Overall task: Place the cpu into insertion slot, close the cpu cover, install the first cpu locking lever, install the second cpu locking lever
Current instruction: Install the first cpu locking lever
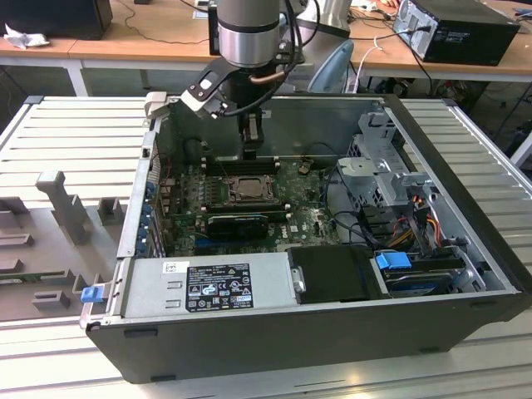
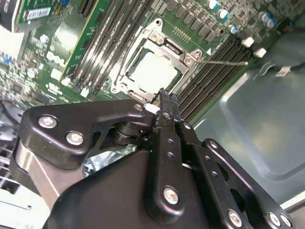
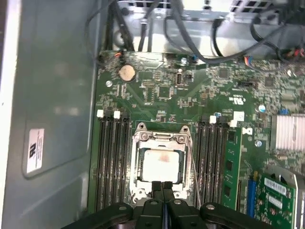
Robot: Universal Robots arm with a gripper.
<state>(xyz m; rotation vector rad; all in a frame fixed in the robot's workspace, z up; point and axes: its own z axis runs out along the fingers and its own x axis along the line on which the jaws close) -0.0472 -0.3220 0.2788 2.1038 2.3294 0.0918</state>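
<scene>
Jaws pinched shut on nothing, tips at the edge of the cpu cover (image 3: 159,139). The cpu (image 3: 159,164) sits just beyond them, under its window. I'd press the loose locking lever (image 2: 224,61) alongside down steadily and squarely.

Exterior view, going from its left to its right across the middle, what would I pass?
Tall grey fixture block → cpu → metal drive cage → case's dark side wall.
</scene>
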